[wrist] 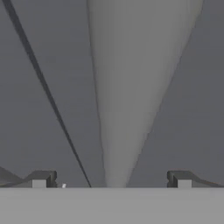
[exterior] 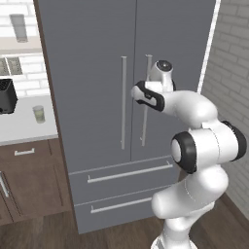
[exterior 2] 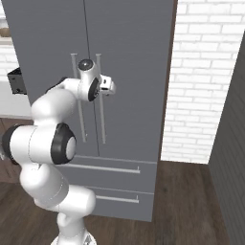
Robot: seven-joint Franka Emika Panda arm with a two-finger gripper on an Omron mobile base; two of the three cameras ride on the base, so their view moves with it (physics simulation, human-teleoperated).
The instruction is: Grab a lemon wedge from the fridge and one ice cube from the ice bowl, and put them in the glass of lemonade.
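The grey fridge (exterior: pixel 92 73) (exterior 2: pixel 134 48) stands with both doors closed. My gripper (exterior: pixel 147 79) (exterior 2: pixel 102 86) (wrist: pixel 111 179) is up against the right door's long silver handle (exterior: pixel 145 121) (exterior 2: pixel 101 119) at its upper part. In the hand view that handle (wrist: pixel 127 87) runs up between my two dark fingertips (wrist: pixel 41 178), which stand wide apart, open, with nothing held. The door seam (wrist: pixel 48 96) passes just left of the handle. The glass of lemonade (exterior: pixel 39 114) sits on the white counter to the fridge's left. The lemon wedge is hidden behind the doors; the ice cube and ice bowl are out of view.
A black toaster (exterior: pixel 6 96) stands on the counter (exterior: pixel 24 129) beside the glass, above brown cabinets (exterior: pixel 29 180). Two drawers with bar handles (exterior: pixel 129 172) sit below the fridge doors. A brick wall (exterior: pixel 228 73) (exterior 2: pixel 206 72) closes in the fridge's right side.
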